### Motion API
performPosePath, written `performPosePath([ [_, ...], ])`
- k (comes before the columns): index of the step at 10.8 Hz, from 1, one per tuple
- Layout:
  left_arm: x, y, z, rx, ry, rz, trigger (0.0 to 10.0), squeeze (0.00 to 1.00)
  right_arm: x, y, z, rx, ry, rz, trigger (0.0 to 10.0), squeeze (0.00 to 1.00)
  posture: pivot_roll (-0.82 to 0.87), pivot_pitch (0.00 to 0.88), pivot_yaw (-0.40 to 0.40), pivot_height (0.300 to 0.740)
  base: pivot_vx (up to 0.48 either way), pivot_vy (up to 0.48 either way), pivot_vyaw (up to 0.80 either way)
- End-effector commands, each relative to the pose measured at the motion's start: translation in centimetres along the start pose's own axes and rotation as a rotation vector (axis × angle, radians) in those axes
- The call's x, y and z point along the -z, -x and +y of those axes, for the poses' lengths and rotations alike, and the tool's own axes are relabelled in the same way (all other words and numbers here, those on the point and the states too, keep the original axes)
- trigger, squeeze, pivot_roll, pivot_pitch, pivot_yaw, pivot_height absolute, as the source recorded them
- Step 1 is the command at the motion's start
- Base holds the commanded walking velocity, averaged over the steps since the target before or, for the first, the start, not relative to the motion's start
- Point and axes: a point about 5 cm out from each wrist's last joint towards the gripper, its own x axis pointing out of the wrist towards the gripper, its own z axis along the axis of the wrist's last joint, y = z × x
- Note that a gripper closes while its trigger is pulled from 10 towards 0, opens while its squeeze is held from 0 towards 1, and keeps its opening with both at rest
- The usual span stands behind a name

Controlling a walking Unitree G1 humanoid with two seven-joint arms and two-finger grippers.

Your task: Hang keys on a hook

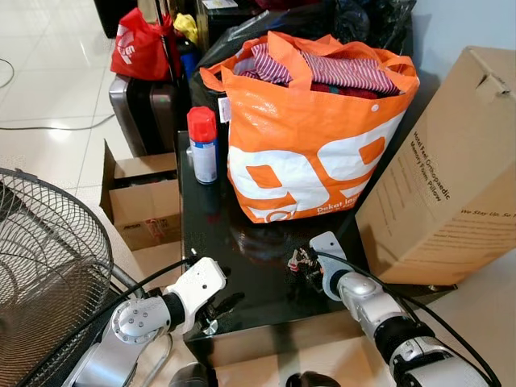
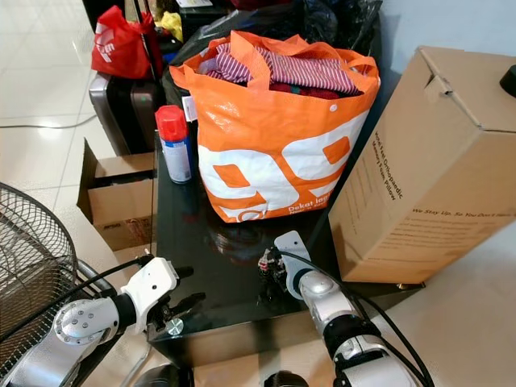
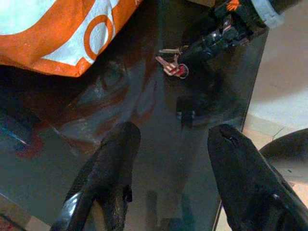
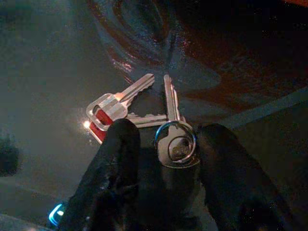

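A small bunch of keys, one with a red head, lies on the glossy black table top in front of the orange bag. My right gripper is down at the keys. Its fingers stand open on either side of the key ring and the round key head, and one finger touches the ring. The keys lie flat on the table beyond those fingertips. My left gripper hovers open and holds nothing, at the table's front left corner.
A full orange shopping bag and a red-capped spray can stand at the back of the table. A large cardboard box is close on the right. A fan grille is on the left, with an open carton and suitcase behind.
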Motion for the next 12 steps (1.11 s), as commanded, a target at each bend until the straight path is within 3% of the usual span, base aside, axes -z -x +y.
performPosePath([
  [1,0.0,0.1,-0.4,0.017,0.002,0.005,10.0,0.00,0.3,0.0,-0.1,0.006,-0.003,0.010,0.5,0.00,-0.01,0.145,-0.051,0.740,0.000,0.000,0.00],
  [2,0.0,0.0,-0.4,0.017,0.000,0.006,10.0,0.00,0.3,0.0,0.0,0.001,-0.008,0.011,0.0,0.00,-0.01,0.143,-0.050,0.740,0.000,0.000,0.00],
  [8,-0.5,-0.4,-0.1,0.012,-0.012,-0.002,10.0,0.00,0.1,0.1,-0.7,0.015,-0.014,-0.013,0.0,0.00,-0.01,0.123,-0.047,0.740,0.000,0.000,0.00],
  [12,-0.6,-0.7,0.0,0.007,-0.017,-0.010,10.0,0.00,-0.6,0.7,-1.9,0.019,-0.050,-0.091,0.0,0.00,-0.02,0.102,-0.049,0.740,0.000,0.000,0.00],
])
